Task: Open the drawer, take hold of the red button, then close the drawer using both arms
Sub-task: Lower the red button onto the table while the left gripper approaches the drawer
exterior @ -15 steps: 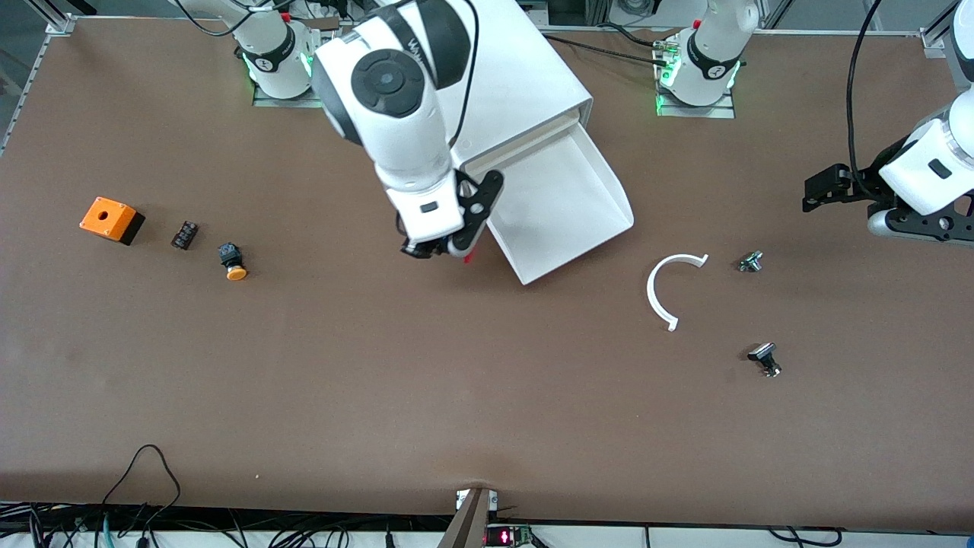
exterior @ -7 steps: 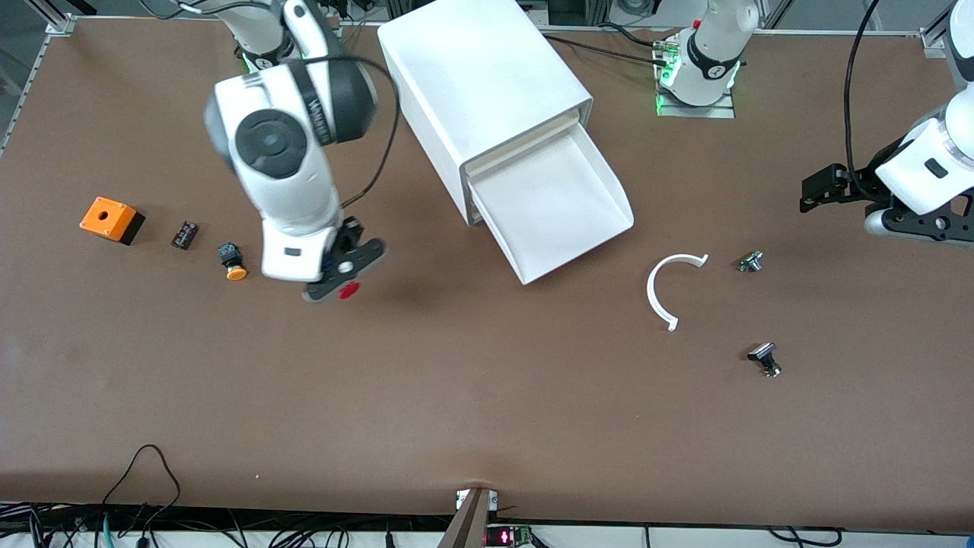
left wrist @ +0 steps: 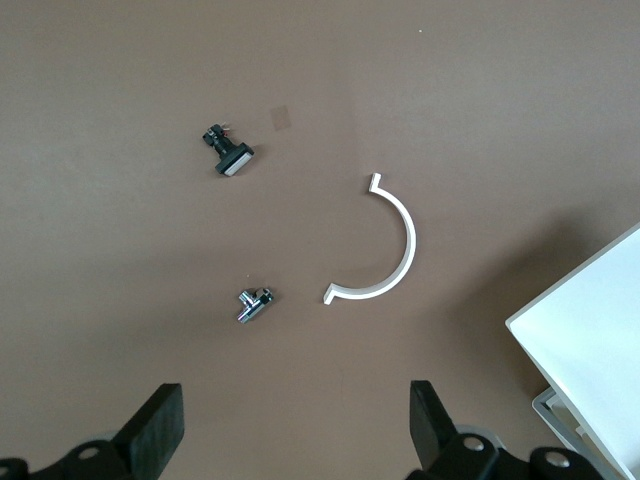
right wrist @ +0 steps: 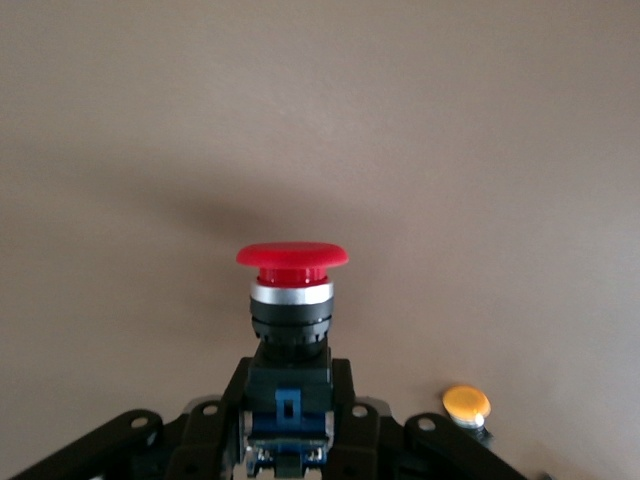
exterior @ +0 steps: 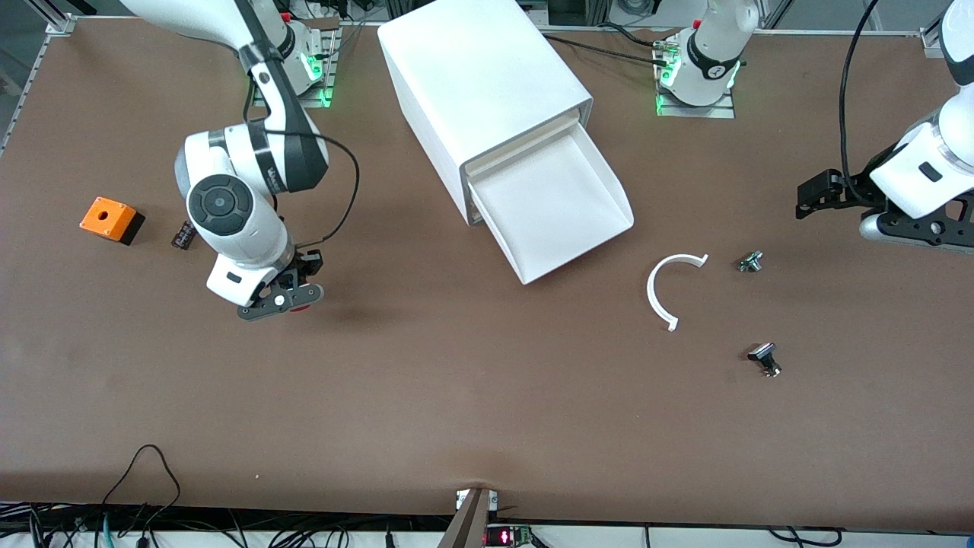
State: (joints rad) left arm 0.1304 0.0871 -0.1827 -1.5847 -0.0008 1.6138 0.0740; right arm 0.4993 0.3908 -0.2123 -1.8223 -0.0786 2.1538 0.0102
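The drawer [exterior: 559, 205] stands pulled out of the white cabinet [exterior: 487, 76], and its tray is empty. My right gripper [exterior: 293, 303] is low over bare table toward the right arm's end, shut on the button [right wrist: 292, 256]. It clamps the button's black-and-blue body, and the red cap [exterior: 304, 307] sticks out past the fingertips. My left gripper [exterior: 905, 228] hangs open over the left arm's end of the table. Nothing lies between its fingers [left wrist: 160, 425], and the arm waits. A corner of the drawer [left wrist: 590, 340] shows in the left wrist view.
A yellow-capped button [right wrist: 466, 402] lies beside the right gripper, hidden under the arm in the front view. Farther toward that end sit an orange box [exterior: 110, 218] and a small black part [exterior: 183, 234]. A white C-shaped ring [exterior: 670, 289] and two small metal parts [exterior: 750, 262] [exterior: 765, 359] lie near the drawer.
My right arm has swung away from the drawer toward the right arm's end of the table and come down lower, carrying the red button. The left arm has barely shifted.
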